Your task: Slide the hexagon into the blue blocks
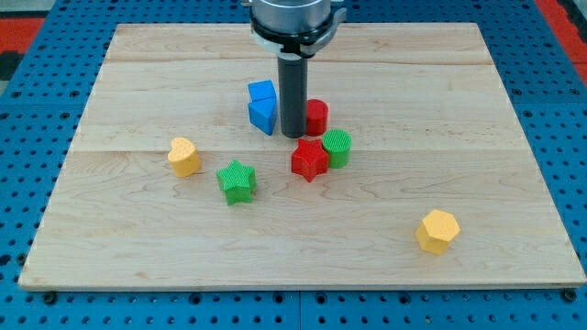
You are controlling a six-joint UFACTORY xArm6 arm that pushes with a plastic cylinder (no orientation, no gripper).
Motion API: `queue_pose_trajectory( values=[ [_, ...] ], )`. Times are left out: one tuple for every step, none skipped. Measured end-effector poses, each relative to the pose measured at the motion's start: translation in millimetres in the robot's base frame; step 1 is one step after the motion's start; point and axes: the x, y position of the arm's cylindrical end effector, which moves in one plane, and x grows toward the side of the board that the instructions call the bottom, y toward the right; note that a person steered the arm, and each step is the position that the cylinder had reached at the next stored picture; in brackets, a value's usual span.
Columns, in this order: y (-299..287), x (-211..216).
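A yellow hexagon block (437,230) lies near the view's lower right on the wooden board (128,247). Two blue blocks (262,105) sit touching each other above the board's centre: a cube (262,92) behind and a wedge-like one (263,115) in front. My tip (293,135) stands just right of the blue blocks, between them and a red cylinder (316,116). The tip is far from the hexagon, up and to its left.
A red star (309,160) and a green cylinder (337,148) sit just below the tip. A green star (238,181) lies lower left of it. A yellow heart-like block (183,156) lies at the left. Blue pegboard surrounds the board.
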Motion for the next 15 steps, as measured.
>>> queue_pose_trajectory(
  values=[
    [-52,5],
    [-101,17],
    [-161,19],
    [-194,5],
    [-193,-19],
    [-238,-16],
    [-249,42],
    [-227,77],
    [-151,66],
    [-141,36],
    [-142,45],
    [-111,8],
    [-94,9],
    [-157,25],
    [-174,78]
  ],
)
